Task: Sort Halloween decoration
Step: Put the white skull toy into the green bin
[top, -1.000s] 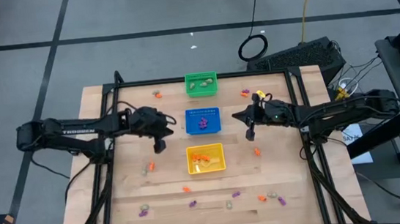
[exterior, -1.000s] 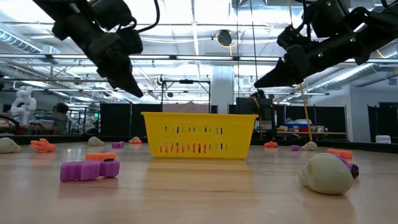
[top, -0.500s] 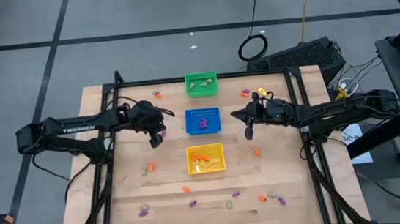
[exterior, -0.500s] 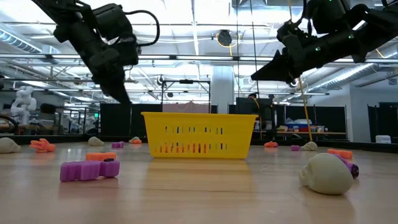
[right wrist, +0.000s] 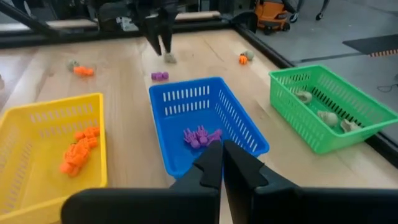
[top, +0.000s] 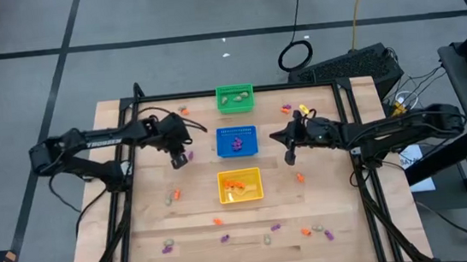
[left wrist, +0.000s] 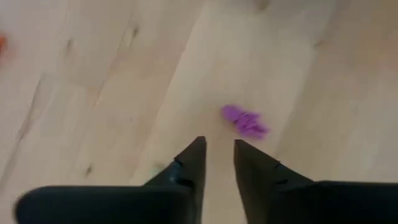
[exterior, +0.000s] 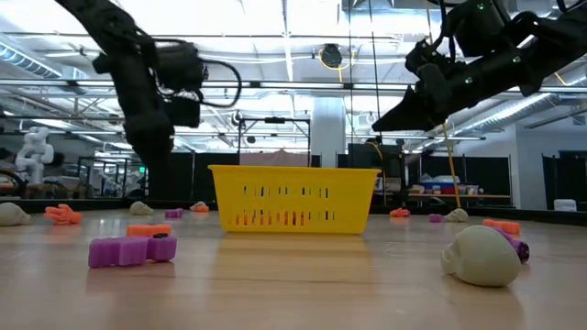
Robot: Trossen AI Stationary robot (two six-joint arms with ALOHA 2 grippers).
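Note:
Small orange, purple and pale trinkets lie scattered on the wooden table. My left gripper (top: 179, 159) (left wrist: 217, 144) points steeply down, left of the blue basket (top: 236, 141), fingers a narrow gap apart with nothing between them. A purple trinket (left wrist: 245, 121) (right wrist: 160, 76) lies flat on the wood just beyond its fingertips, with a pale one (right wrist: 169, 58) close by. My right gripper (top: 289, 154) (right wrist: 219, 152) hangs shut and empty in the air off the blue basket's right side. That basket holds purple trinkets (right wrist: 200, 136).
The green basket (top: 235, 98) with pale pieces stands at the far edge, and the yellow basket (top: 240, 186) with orange pieces (right wrist: 79, 149) stands nearer. More trinkets lie along the near side, among them a purple one (exterior: 131, 249) and a pale skull (exterior: 481, 254). An orange one (top: 300, 177) lies near the right gripper.
My left gripper has moved toward the table's left and far edge, away from the blue basket. It has tipped from a slant to pointing more steeply down and has come lower. My right gripper has stayed about where it was.

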